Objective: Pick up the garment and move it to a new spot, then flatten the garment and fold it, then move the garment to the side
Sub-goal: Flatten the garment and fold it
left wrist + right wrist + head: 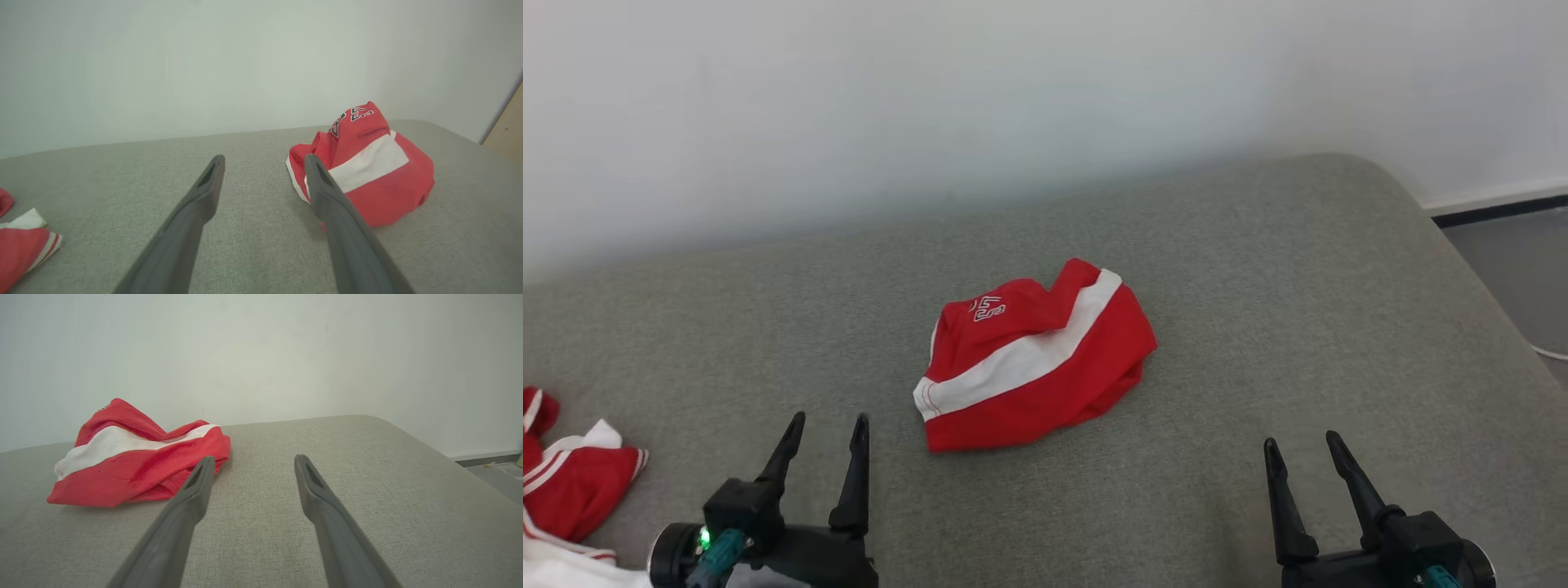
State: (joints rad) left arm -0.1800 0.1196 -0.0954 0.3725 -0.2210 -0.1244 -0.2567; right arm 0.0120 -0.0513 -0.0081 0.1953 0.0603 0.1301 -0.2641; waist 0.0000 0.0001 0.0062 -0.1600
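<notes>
Both the left gripper point(825, 429) and the right gripper point(1303, 449) are held wide and empty at the bottom of the frame. The crumpled garment point(1033, 355) is seen at the frame centre on the grey cushion point(1258, 286). If only one loose layer is pinched, it may be dragged instead of lifted.

Bright, even, diffuse light with faint soft shadows; sharp focus, with wide-angle stretch in wrist views.

A grey fabric-covered cushion point(1298, 310) with a rounded far corner is bearing two heaps of clothing. A crumpled red garment point(1045, 384) with a white band is lying near its middle, and more red-and-white clothing point(572, 482) is lying at its left edge, well apart.
</notes>
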